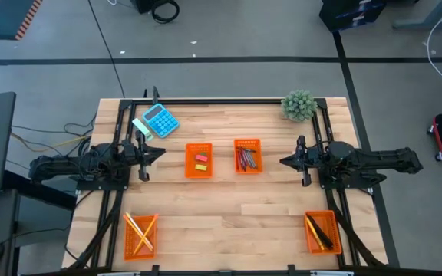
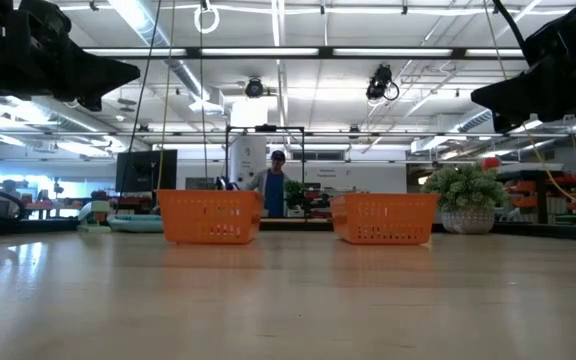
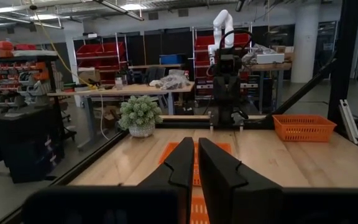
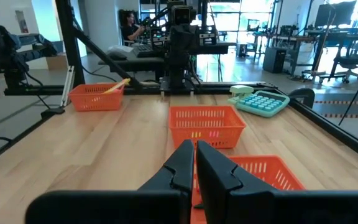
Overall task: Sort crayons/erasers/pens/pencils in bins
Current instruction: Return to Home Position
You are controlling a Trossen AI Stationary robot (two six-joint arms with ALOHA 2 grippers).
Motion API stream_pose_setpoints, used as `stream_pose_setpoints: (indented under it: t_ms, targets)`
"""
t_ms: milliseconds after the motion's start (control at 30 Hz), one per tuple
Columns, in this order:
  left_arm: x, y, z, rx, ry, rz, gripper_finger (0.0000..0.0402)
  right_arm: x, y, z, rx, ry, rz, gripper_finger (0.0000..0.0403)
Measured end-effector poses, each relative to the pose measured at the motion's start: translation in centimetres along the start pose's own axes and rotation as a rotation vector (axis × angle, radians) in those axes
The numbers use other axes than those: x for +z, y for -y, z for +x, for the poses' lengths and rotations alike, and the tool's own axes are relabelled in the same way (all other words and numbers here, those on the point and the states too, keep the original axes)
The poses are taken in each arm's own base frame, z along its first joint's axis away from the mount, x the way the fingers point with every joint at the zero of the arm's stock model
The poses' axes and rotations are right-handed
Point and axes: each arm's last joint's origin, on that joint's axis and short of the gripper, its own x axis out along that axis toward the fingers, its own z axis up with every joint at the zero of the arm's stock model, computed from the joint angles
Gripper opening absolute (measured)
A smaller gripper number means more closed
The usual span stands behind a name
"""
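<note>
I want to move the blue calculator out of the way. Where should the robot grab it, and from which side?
The left gripper is nearest, so it should probably do it. The blue calculator lies flat and turned at a slant near the table's back left corner. It looks too wide to pinch across its face, so coming down from above and closing on its two long edges, fingers turned to match the slant, seems best.

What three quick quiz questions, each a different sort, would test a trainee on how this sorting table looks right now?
1. True or false: loose pencils lie on the bare table.
2. Which bin holds the erasers? A) the centre-left bin B) the bin in the near corner on the right arm's side
3. Fill in: the blue item beside the left gripper is a ____.

Key: 1 false, every pencil sits in a bin. 2 A. 3 calculator. The right gripper waits opposite, fingers shut like the left's.
</note>
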Motion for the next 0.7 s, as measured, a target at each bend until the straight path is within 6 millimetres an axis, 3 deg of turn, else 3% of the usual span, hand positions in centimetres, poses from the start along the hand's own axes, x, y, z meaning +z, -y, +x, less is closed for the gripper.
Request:
stream_pose_setpoints:
  t_ms: [700]
  targets:
    - [-0.01, 0.0, 0.0, 0.0, 0.0, 0.0, 0.0028, 0.0, 0.0, 0.0, 0.0, 0.0, 0.0, 0.0025]
